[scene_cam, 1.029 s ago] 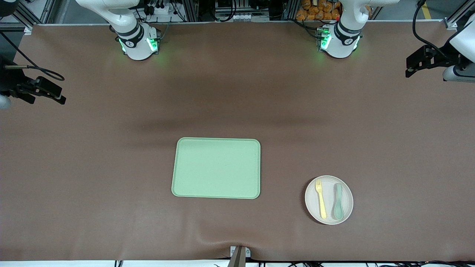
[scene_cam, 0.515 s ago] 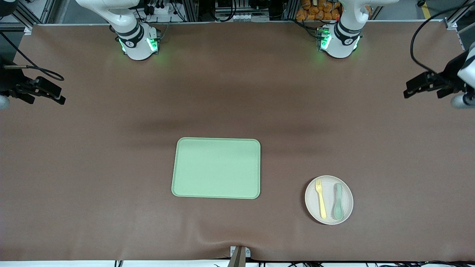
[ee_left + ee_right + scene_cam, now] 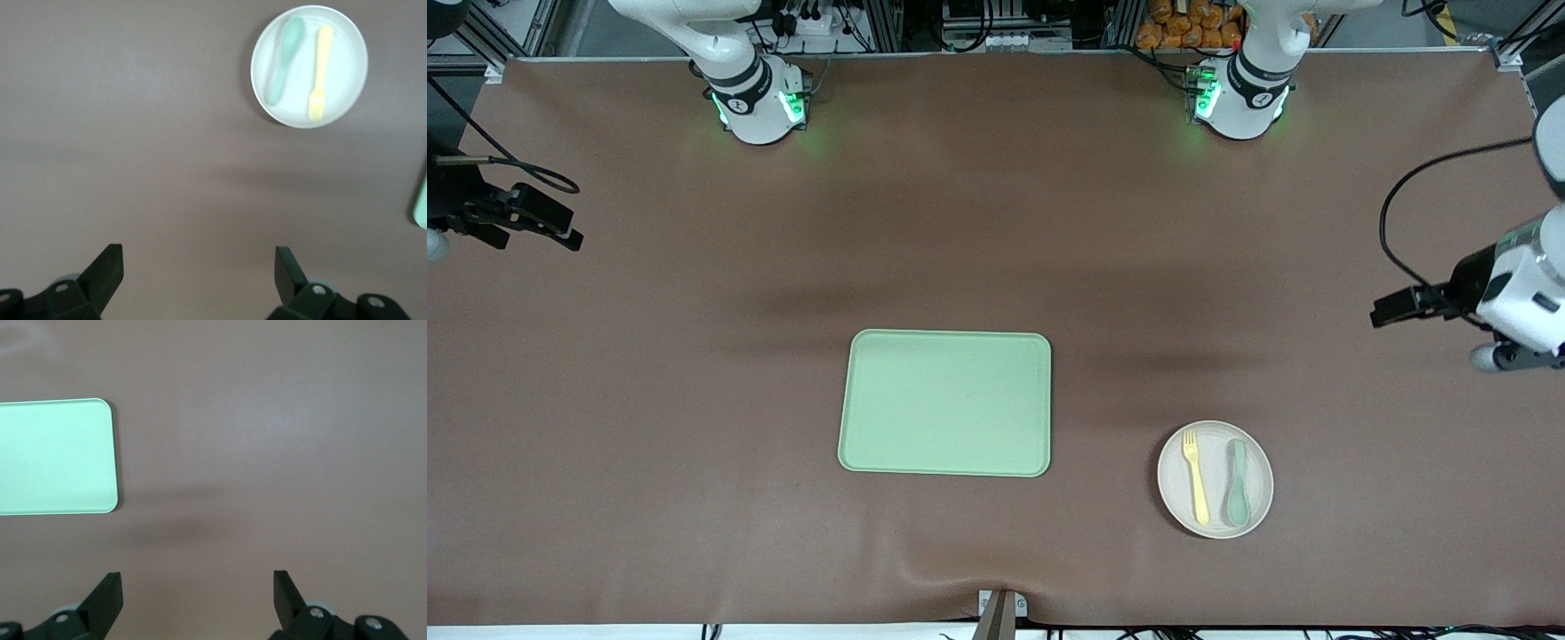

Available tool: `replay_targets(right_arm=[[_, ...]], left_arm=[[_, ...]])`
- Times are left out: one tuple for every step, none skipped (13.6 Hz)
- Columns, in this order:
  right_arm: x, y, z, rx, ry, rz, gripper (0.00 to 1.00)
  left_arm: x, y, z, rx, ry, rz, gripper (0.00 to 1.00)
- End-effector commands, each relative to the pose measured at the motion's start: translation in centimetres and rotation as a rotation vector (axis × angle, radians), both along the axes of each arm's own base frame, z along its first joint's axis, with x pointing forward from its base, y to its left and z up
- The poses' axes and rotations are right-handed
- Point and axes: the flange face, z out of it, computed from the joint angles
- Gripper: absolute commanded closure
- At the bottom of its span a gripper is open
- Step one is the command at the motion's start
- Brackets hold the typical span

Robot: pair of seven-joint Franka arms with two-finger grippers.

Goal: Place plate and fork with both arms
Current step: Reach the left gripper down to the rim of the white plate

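The off-white round plate (image 3: 1215, 479) lies on the brown table near the front camera, toward the left arm's end. On it lie the pale yellow fork (image 3: 1195, 476) and a mint-green spoon (image 3: 1237, 483), side by side. The left wrist view shows the plate (image 3: 347, 60), the fork (image 3: 321, 70) and the spoon (image 3: 285, 59). My left gripper (image 3: 1392, 308) is open and empty, up in the air over bare table at the left arm's end; it also shows in the left wrist view (image 3: 199, 267). My right gripper (image 3: 560, 229) is open and empty over bare table at the right arm's end and waits; it also shows in the right wrist view (image 3: 197, 590).
A rectangular light green tray (image 3: 945, 403) lies in the middle of the table, beside the plate toward the right arm's end. Its corner shows in the right wrist view (image 3: 53, 457). A small clamp (image 3: 999, 609) sits at the table's front edge.
My left arm has swung so that its gripper now sits lower in the front view, closer to the plate. The right arm, the plate and the tray have not moved.
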Motion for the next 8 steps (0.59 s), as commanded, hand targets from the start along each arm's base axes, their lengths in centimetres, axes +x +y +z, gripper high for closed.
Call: replay_targets(right_arm=[[-0.1, -0.1, 0.6, 0.004, -0.002, -0.014, 0.0], [-0.1, -0.1, 0.6, 0.004, -0.002, -0.014, 0.0], [-0.1, -0.2, 0.6, 0.003, -0.004, -0.013, 0.0], [-0.1, -0.2, 0.5, 0.003, -0.003, -0.011, 0.0], [0.0, -0.3, 0.5, 0.003, -0.004, -0.013, 0.0], [0.0, -0.2, 0.4, 0.003, -0.001, -0.011, 0.0], [0.0, -0.1, 0.4, 0.004, -0.001, -0.01, 0.0], [0.1, -0.1, 0.1, 0.004, 0.004, -0.011, 0.0]], left_arm=[[2.5, 0.4, -4.2, 0.003, -0.013, 0.019, 0.0], [3.3, 0.4, -6.3, 0.005, -0.012, 0.018, 0.0], [4.2, 0.5, -7.9, 0.007, -0.026, 0.02, 0.0], [5.0, 1.0, -9.4, 0.008, -0.053, 0.029, 0.0], [5.9, 1.1, -11.1, 0.011, -0.078, 0.032, 0.0], [6.7, 1.0, -12.9, 0.012, -0.099, 0.031, 0.0], [7.6, 0.9, -14.7, 0.013, -0.127, 0.035, 0.0], [8.4, 0.4, -16.5, 0.016, -0.15, 0.031, 0.0]])
